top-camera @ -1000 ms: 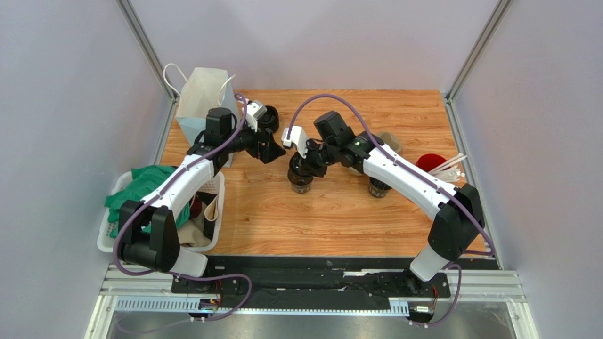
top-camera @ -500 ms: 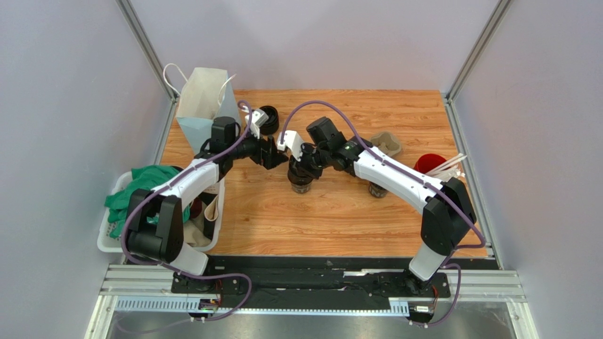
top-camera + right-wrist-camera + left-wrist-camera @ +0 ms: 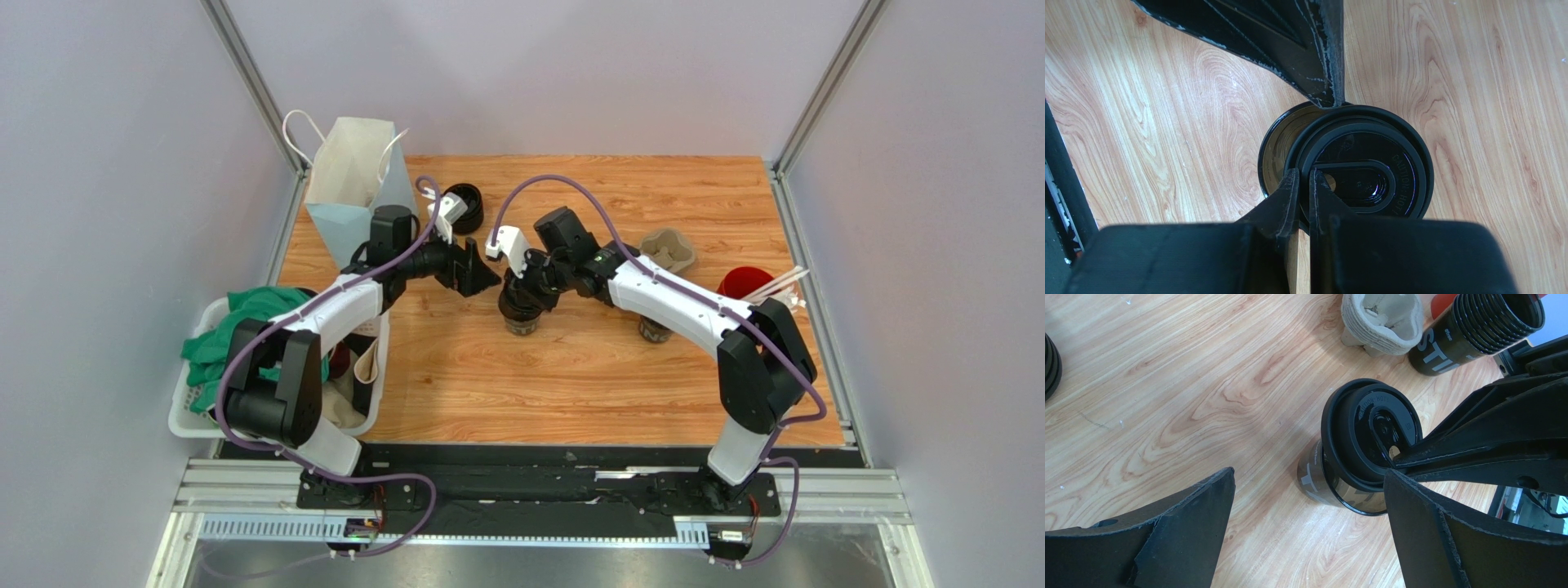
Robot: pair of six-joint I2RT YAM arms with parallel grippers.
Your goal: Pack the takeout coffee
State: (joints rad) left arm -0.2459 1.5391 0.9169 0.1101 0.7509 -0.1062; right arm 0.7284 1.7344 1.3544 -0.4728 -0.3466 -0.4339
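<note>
Glossy black round lid (image 3: 1364, 177), askew on your coffee cup (image 3: 1315, 478): right tool (image 3: 1303, 177) pinches its rim, left tool (image 3: 1308, 474) gapes.

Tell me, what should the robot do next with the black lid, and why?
Probably slide the lid until it centres on the cup. The right gripper pinches the lid's rim, but the lid sits off-centre, leaving a crescent of the cup's mouth uncovered. The open left gripper hovers beside the cup without holding it.

Right end effector (image 3: 521, 298) over the takeout coffee (image 3: 521, 325) on the wooden table (image 3: 589, 368), left end effector (image 3: 488, 277) just beside it.
</note>
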